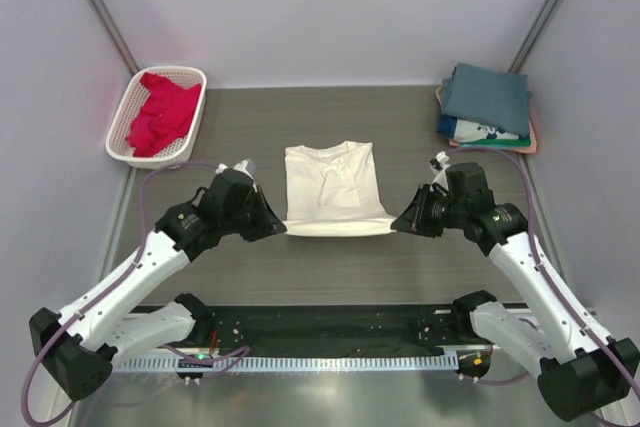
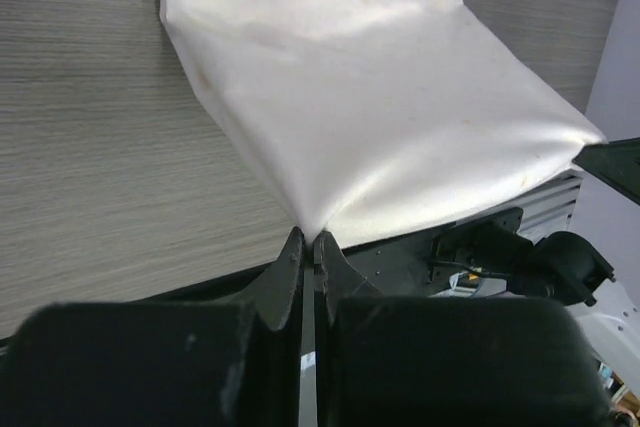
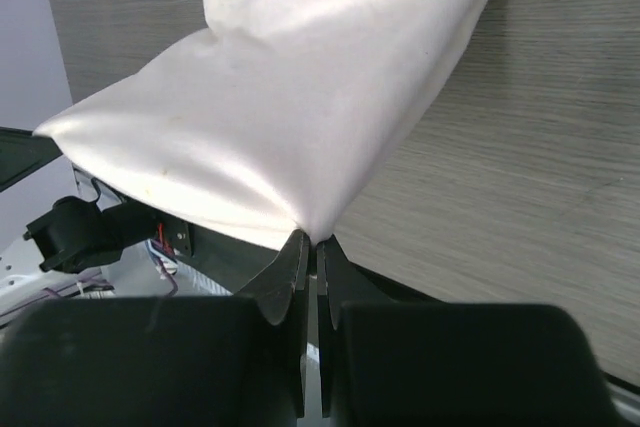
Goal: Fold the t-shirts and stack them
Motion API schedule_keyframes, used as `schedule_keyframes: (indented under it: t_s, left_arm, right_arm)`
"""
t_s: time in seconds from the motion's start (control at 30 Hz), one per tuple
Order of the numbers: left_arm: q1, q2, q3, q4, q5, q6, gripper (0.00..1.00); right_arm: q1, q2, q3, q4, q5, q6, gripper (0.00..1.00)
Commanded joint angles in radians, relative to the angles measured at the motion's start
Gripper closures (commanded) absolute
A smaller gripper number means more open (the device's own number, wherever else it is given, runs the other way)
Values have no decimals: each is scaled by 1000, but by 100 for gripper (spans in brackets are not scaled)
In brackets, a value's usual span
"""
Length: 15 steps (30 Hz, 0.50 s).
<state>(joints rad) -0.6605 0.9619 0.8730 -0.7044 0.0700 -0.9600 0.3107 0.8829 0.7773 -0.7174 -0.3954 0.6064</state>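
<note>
1. No text, label, brand, number or sign can be read in any of the 3 views.
2. The white printed t-shirt (image 1: 492,133), far right in the top view, shows dark marks too small to make out.

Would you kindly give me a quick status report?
Left gripper shut on cream t-shirt corner. Right gripper shut on opposite corner. No obstruction seen.
</note>
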Motion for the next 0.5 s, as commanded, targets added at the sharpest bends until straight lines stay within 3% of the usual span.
schedule_keyframes:
  t_s: [0.0, 0.27, 0.47]
  left_arm:
    - [4, 17, 101, -130, -117, 33, 100]
    - [19, 187, 288, -145, -182, 102, 100]
    - [133, 354, 412, -126, -122, 191, 100]
  right_arm:
    - [-4, 17, 138, -99, 50, -3, 99]
    - [-7, 236, 316, -99, 115, -77, 99]
    - [-53, 434, 427, -37, 86, -114, 99]
